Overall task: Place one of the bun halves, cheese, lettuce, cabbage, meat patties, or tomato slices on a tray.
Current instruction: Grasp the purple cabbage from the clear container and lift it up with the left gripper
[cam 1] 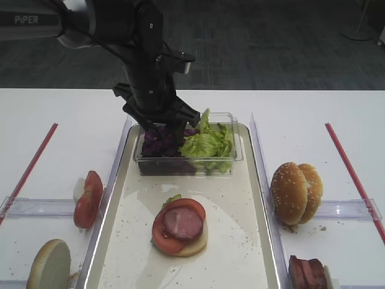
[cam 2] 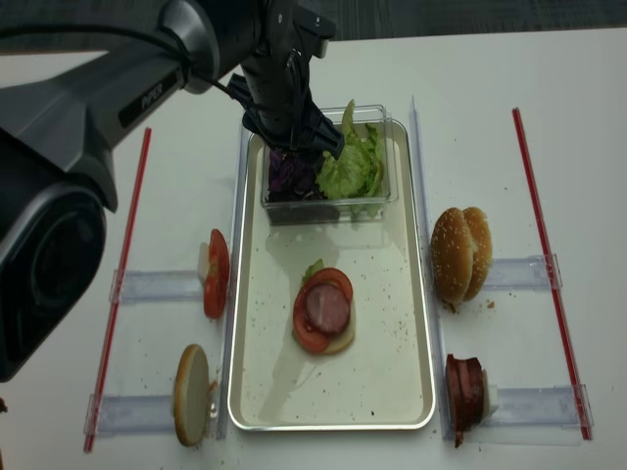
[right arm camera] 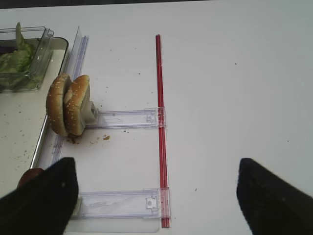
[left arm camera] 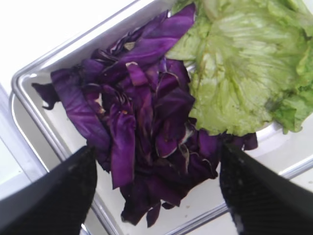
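Observation:
A silver-rimmed tray (cam 1: 252,241) holds a clear tub (cam 1: 231,159) at its far end. The tub contains purple cabbage (left arm camera: 146,137) on the left and green lettuce (left arm camera: 239,73) on the right. My left gripper (left arm camera: 156,149) is lowered into the tub, open, its fingers on either side of the cabbage pile (cam 1: 157,141). In the middle of the tray lies a stack: a bun half (cam 1: 195,244), a tomato slice (cam 1: 163,236) and a meat patty (cam 1: 183,223) on top. My right gripper (right arm camera: 156,164) hangs open over bare table, holding nothing.
Two bun halves (cam 1: 296,192) stand on edge in a clear holder right of the tray. Meat patties (cam 1: 307,274) sit at the front right, tomato slices (cam 1: 89,198) left of the tray, another bun half (cam 1: 49,265) at the front left. Red strips (cam 1: 352,171) flank both sides.

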Controlling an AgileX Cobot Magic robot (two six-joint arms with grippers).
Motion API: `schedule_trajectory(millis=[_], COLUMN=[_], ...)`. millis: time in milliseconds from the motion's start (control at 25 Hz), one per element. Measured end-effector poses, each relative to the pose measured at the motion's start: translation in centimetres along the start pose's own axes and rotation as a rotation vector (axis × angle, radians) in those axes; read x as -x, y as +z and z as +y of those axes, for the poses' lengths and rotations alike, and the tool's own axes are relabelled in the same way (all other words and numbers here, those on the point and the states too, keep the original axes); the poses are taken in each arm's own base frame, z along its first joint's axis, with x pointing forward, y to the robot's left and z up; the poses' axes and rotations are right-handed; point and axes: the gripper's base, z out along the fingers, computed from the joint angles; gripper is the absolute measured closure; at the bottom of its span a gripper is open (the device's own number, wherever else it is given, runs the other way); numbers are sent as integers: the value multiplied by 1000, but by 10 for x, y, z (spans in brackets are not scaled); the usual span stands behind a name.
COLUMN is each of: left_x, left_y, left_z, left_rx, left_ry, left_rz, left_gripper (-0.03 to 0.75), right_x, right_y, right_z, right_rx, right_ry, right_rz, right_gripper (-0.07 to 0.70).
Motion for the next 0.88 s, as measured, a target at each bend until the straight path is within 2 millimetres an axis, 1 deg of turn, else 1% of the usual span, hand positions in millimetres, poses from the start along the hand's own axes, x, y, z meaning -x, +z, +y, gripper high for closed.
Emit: schedule_trajectory(millis=[40, 240, 360, 760, 880], left_x=[0, -4, -6, -4, -3], left_y=[2, 28, 38, 45, 45], left_z=[0, 1, 1, 1, 2], left_rx=[0, 2, -1, 0, 3], left_ry=[0, -1, -5, -5, -3], left_rz=[4, 72, 91, 78, 75], left_gripper=[233, 234, 247, 305, 335], right_x=[0, 0, 0, 0, 0], right_y=[0, 0, 0, 0, 0], right_z=[0, 0, 0, 0, 0], right_rx=[0, 0, 0, 0, 0], right_ry=[0, 0, 0, 0, 0], right_rz=[0, 0, 0, 0, 0], right_gripper=[-37, -37, -37, -37, -37])
